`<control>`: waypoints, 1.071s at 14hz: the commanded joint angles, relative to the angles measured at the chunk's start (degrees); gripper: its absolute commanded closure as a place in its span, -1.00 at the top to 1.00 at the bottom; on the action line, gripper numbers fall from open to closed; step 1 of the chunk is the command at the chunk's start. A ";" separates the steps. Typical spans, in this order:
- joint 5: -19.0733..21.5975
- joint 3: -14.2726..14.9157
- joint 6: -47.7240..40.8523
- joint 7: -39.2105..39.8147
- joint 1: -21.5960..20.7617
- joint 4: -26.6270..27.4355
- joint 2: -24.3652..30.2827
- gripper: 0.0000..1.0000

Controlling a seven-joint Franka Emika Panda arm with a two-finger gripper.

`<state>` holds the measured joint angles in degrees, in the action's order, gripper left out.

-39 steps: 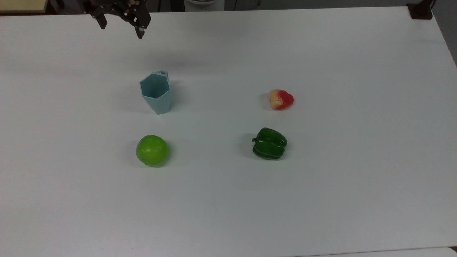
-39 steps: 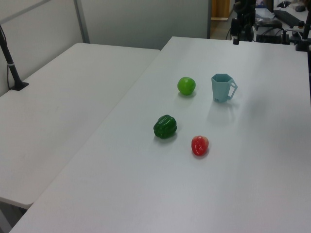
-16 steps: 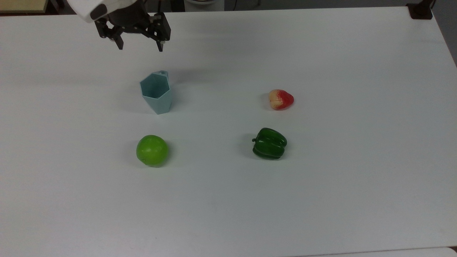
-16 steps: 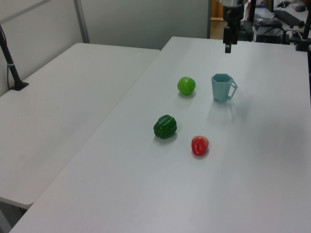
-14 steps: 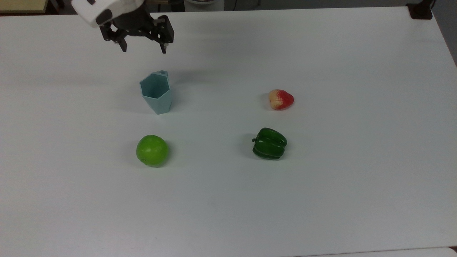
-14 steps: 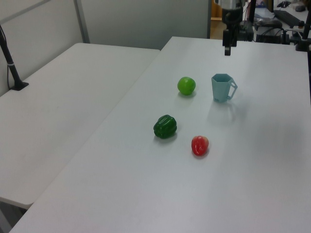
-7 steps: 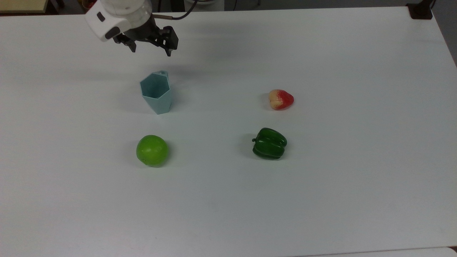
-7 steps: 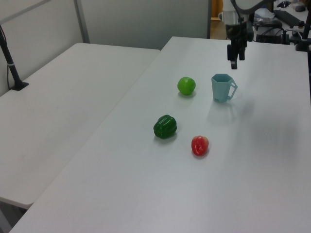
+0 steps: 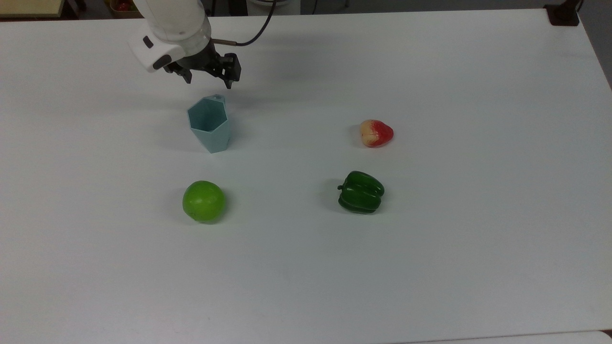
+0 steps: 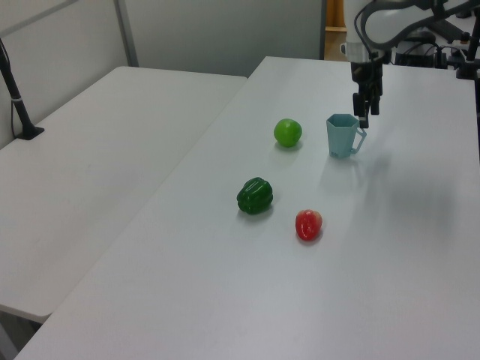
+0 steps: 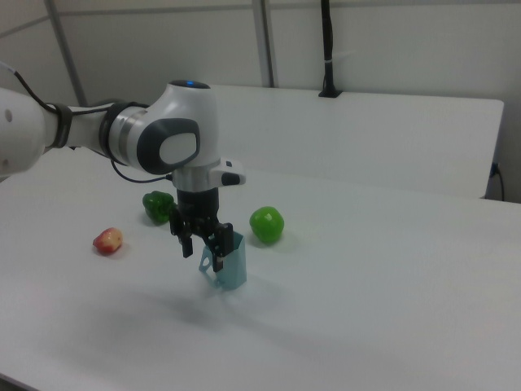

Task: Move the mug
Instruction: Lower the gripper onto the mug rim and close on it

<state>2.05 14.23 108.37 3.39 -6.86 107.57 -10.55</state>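
The mug (image 9: 209, 124) is pale blue-green and faceted, with a hexagonal rim. It stands upright on the white table, its small handle (image 9: 218, 98) toward the top view's upper edge. My gripper (image 9: 209, 80) hangs open just beyond the handle, fingers pointing down and spread wide, with nothing between them. In the left view the gripper (image 10: 364, 116) sits right behind the mug (image 10: 343, 136), near its handle side. In the right view the gripper (image 11: 202, 255) hovers at rim height in front of the mug (image 11: 231, 265) and partly covers it.
A green apple (image 9: 203, 201) lies below the mug in the top view. A green bell pepper (image 9: 361, 192) and a red-and-yellow fruit (image 9: 376, 133) lie to the top view's right. A second table (image 10: 90, 150) adjoins at the left view's left.
The arm has swung in from the table's far edge and lowered, carrying the open gripper close to the mug's handle. The mug and the fruit have not moved.
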 commanded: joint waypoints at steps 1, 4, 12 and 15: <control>-1.08 0.45 2.81 -1.11 -1.14 3.08 0.97 0.64; -1.26 0.36 4.56 -2.07 -2.10 3.43 0.27 0.46; -1.44 0.36 7.30 -4.97 -3.43 3.17 -2.02 0.24; -1.44 0.36 7.56 -4.97 -3.51 3.26 -2.37 0.03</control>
<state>1.68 14.17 114.04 -0.06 -9.47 109.69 -13.25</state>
